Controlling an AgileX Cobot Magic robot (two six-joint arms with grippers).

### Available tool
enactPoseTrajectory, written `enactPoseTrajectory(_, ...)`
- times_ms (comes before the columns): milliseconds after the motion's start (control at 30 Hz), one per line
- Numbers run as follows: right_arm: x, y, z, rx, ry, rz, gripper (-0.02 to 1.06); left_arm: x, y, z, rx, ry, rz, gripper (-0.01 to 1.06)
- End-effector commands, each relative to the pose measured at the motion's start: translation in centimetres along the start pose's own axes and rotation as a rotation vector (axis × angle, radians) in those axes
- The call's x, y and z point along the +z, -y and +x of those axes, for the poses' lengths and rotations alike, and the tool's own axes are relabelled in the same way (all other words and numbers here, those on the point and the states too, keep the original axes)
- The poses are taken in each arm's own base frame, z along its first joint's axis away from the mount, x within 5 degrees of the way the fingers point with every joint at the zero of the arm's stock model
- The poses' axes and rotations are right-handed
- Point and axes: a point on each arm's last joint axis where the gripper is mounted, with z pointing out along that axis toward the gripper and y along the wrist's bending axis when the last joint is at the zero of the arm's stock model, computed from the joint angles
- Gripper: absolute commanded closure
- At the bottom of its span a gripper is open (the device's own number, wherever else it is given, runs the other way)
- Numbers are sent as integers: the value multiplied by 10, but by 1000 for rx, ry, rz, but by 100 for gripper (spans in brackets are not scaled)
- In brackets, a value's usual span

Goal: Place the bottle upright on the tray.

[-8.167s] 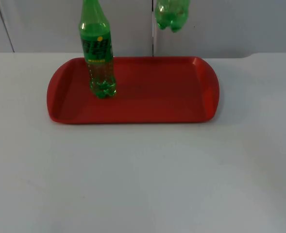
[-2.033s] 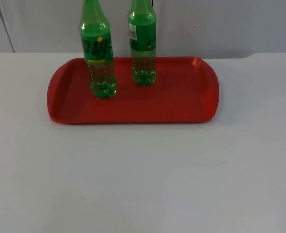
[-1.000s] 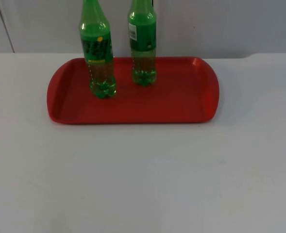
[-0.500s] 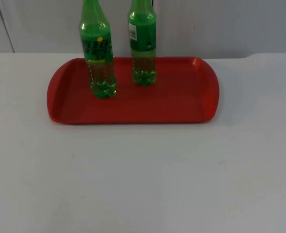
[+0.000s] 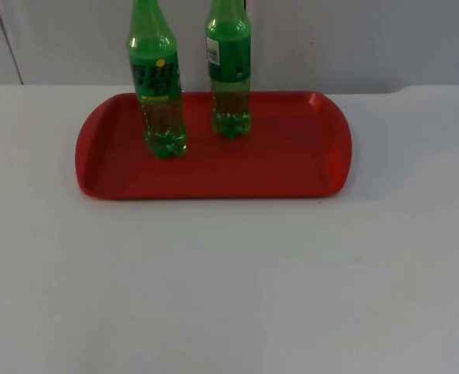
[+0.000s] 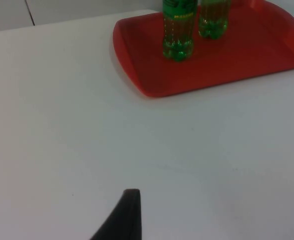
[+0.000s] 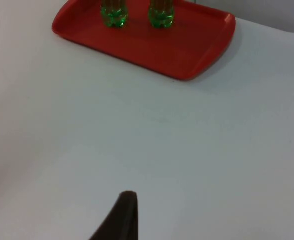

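Two green bottles upright on the red tray, one left of its middle and one just right of it, unchanged this past second. Grippers pulled back over bare table; finger state impossible to tell. Task apparently complete.

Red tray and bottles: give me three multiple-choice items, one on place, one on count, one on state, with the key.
1. Where do the two green bottles stand?
A. on the white table beside the tray
B. on the tray, either side of its middle
C. at the tray's right end

2. How many bottles are on the tray?
A. one
B. two
C. three

3. How are the bottles posed?
A. both upright
B. both lying down
C. one upright, one tipped

Key: 1 B, the left bottle stands left of the red tray's middle, the right bottle just right of it. 2 B, just these two show. 3 A, both rest on their bases, necks up.
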Motion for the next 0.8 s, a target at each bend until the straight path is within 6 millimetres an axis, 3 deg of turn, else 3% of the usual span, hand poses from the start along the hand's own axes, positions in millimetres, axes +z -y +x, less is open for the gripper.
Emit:
enactPoseTrajectory(0, 1, 0, 0, -2, 11, 2, 9, 0, -1, 1, 3, 2, -9, 0)
enactPoseTrajectory(767, 0, 0, 0, 31, 7, 65, 9, 0, -1, 1, 3, 2, -9, 0)
